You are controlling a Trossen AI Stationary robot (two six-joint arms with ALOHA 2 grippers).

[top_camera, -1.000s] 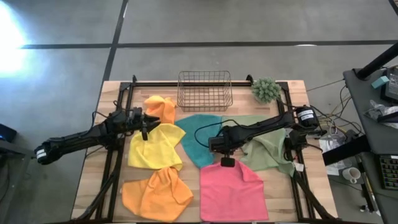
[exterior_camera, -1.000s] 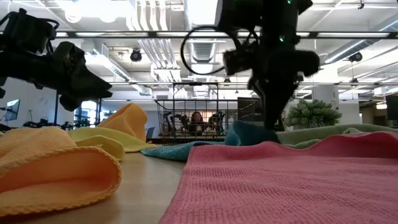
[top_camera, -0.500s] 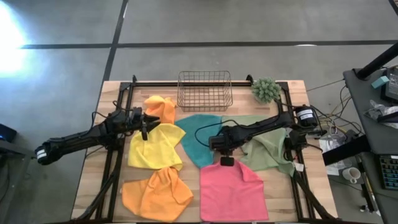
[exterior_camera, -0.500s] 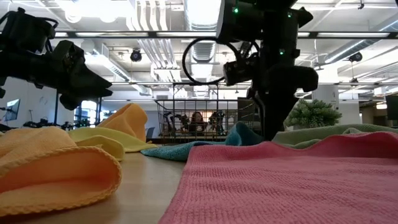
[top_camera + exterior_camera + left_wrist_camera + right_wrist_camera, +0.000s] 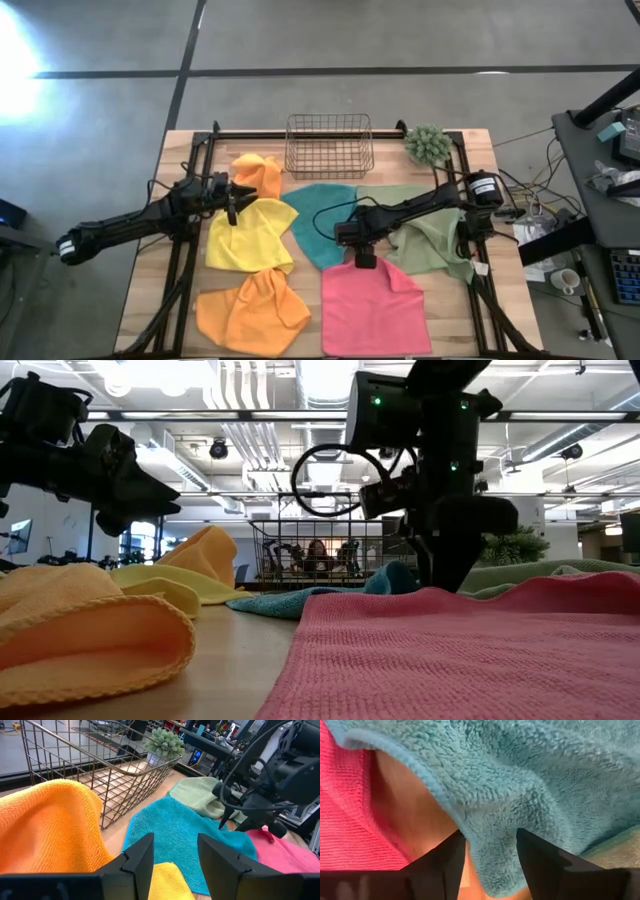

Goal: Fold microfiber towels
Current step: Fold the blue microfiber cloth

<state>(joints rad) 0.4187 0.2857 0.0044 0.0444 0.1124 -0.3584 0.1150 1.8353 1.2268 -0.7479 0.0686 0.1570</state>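
Note:
Several microfiber towels lie on the table: a bunched orange one (image 5: 258, 172), a yellow one (image 5: 250, 235), a second orange one (image 5: 252, 312), a teal one (image 5: 318, 225), an olive green one (image 5: 430, 240) and a flat pink one (image 5: 375, 305). My right gripper (image 5: 366, 260) stands open, pointing down at the gap between the teal and pink towels. Its fingers straddle a raised fold at the teal towel's near edge (image 5: 485, 832). My left gripper (image 5: 233, 208) hovers open above the yellow towel's far edge, beside the bunched orange towel (image 5: 45, 825). My right gripper comes from above with one open finger (image 5: 452, 857) on either side of the teal towel's raised near edge. I cannot tell whether the fingers touch the cloth. The towel lies on the table.
A wire basket (image 5: 330, 145) stands at the table's far edge, a small green spiky plant (image 5: 428, 145) to its right. Dark frame rails (image 5: 185, 250) run along both sides of the table. Bare wood shows between the teal and pink towels (image 5: 415, 820).
My right gripper has gone down toward the table at the teal towel's near edge, and its fingers have opened. The towels lie as before.

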